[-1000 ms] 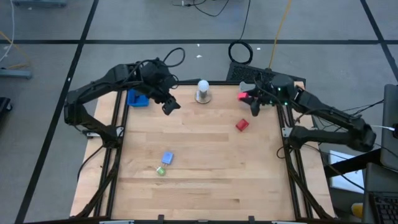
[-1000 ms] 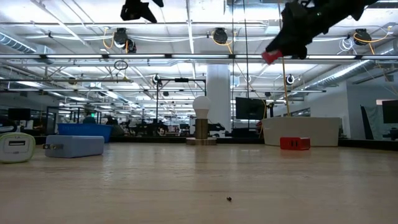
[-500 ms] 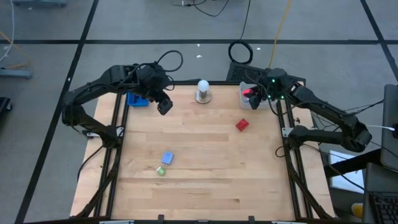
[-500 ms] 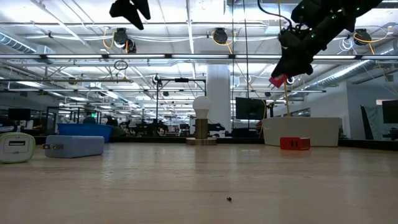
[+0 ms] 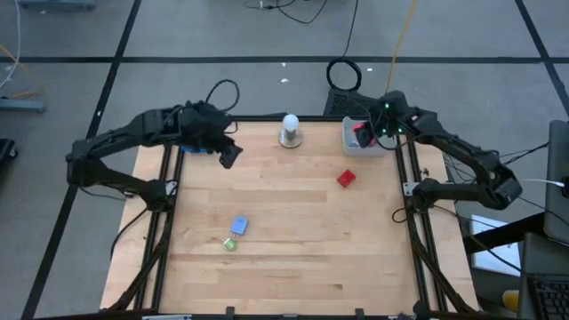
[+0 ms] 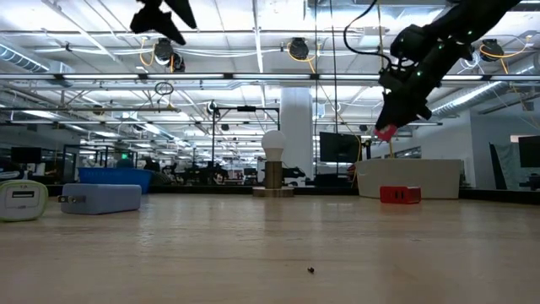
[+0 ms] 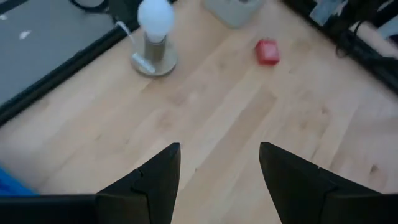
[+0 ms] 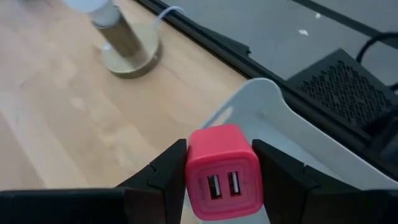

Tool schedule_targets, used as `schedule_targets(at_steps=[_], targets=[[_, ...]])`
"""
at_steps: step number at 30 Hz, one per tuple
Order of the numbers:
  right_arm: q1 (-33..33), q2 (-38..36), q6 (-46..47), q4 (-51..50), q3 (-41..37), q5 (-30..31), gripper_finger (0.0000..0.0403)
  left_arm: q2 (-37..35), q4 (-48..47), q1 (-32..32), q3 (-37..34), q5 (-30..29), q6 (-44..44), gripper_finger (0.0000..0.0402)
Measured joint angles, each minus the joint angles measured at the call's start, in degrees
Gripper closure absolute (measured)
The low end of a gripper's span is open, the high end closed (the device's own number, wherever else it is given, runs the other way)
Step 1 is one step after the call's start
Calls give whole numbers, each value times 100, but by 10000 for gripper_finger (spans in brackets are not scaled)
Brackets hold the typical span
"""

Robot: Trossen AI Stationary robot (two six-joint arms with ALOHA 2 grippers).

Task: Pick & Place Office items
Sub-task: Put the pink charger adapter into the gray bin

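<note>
Red block (image 8: 221,172), two USB ports, clamped in right pincer (image 8: 219,180).

Overhead, table-level and two wrist cameras share the wooden table (image 5: 284,213).

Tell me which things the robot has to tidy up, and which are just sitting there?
To tidy:
red charger held by the right end effector
red block
light-blue block
green bit

Just there:
bulb lamp
grey tray
blue tray
</note>
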Motion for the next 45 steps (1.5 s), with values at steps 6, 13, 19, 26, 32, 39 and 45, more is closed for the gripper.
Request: schedule_targets(at_steps=[6, 13, 19, 26, 32, 39, 45], targets=[[-226, 337, 1, 21, 0, 1, 253, -403, 1297, -363, -1383, 21, -671, 183], [-243, 870, 56, 115, 4, 3, 253, -547, 2577, -806, -2565, 153, -1345, 183], [-243, 1352, 65, 220, 4, 7, 253, -547, 2961, -1081, -2796, 153, -1562, 183], [-232, 1687, 67, 358, 4, -1, 253, -542, 2965, -1209, -2800, 149, -1627, 183], [-231, 1899, 38, 497, 4, -2, 253, -546, 2969, -1269, -2800, 149, -1629, 183], [-230, 1985, 25, 524, 2, -2, 245, -546, 2973, -1271, -2800, 103, -1631, 183], [-230, 1985, 40, 528, 2, -2, 244, -546, 2972, -1274, -2800, 133, -1637, 183]])
